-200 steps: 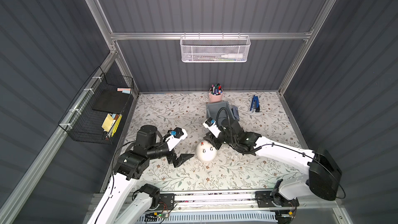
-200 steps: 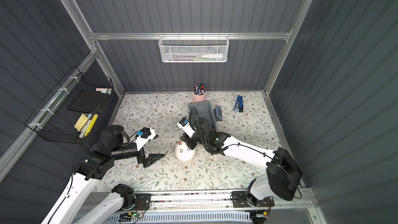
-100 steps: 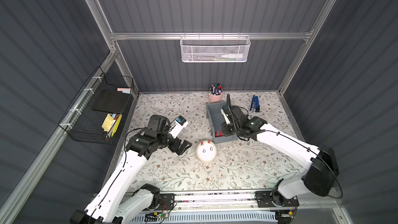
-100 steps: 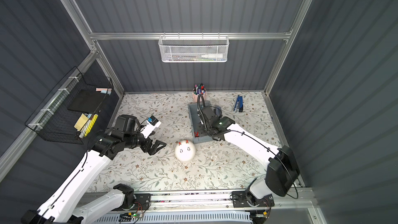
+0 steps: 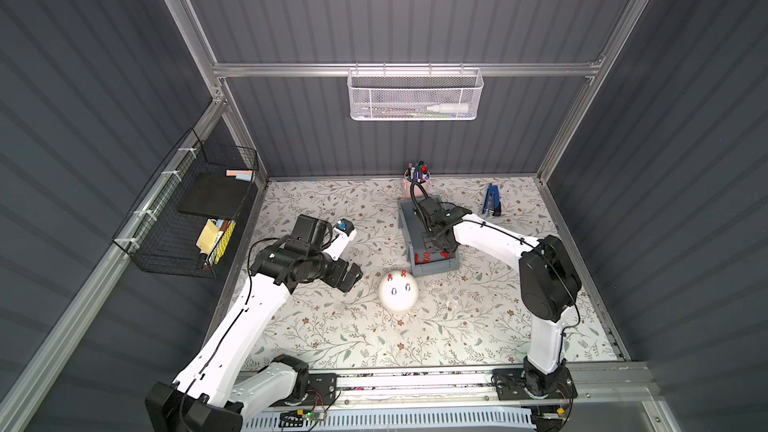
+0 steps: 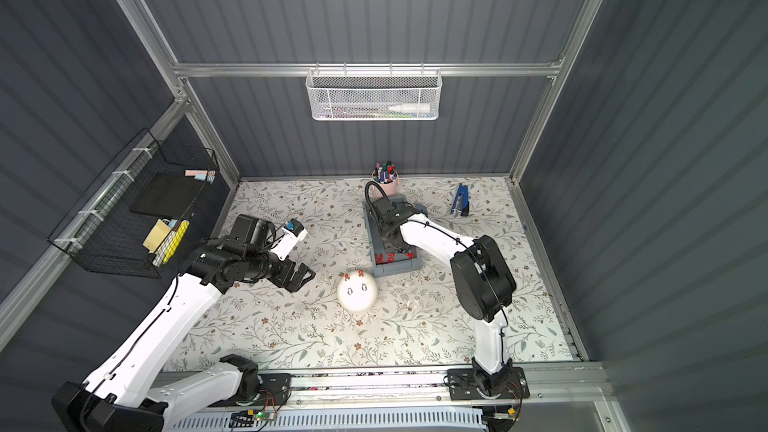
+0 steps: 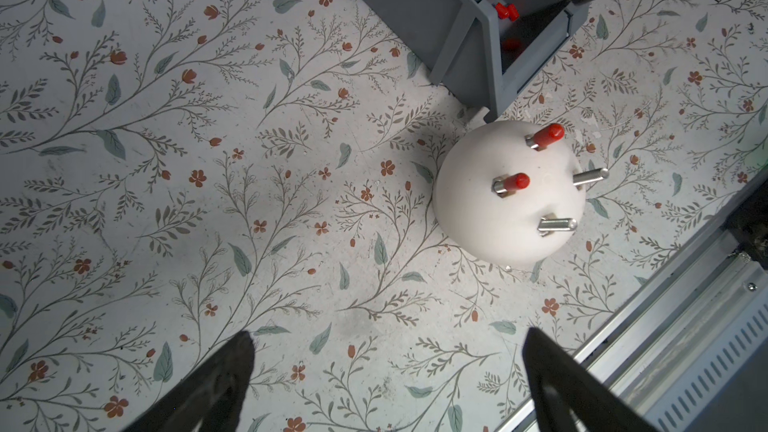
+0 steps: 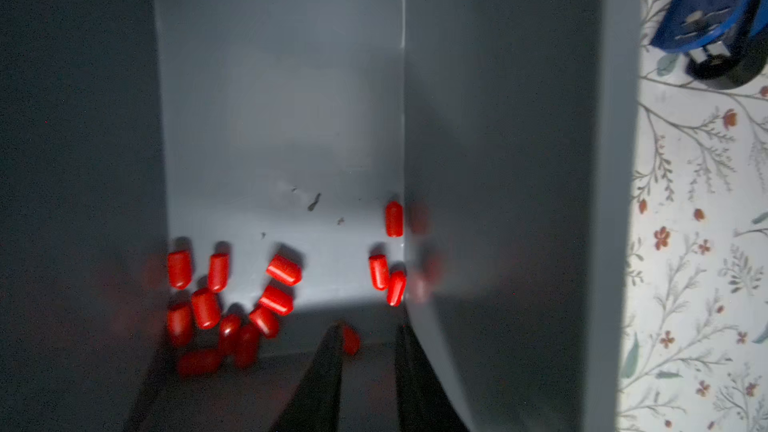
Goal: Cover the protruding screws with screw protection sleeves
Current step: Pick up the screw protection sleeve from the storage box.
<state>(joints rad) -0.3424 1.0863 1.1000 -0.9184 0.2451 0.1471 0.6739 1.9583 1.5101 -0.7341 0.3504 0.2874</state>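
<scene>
Third sleeve pickup: right claw, narrowly open in the bin above the sleeves, none between its fingers yet, must go down to one; left claw gapes empty.

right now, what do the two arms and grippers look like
The left arm and right arm are white shells with chunky black joints and thin black cables along them. The left gripper and right gripper are black with tapered fingers. The left wrist carries a white block with a blue spot.
</scene>
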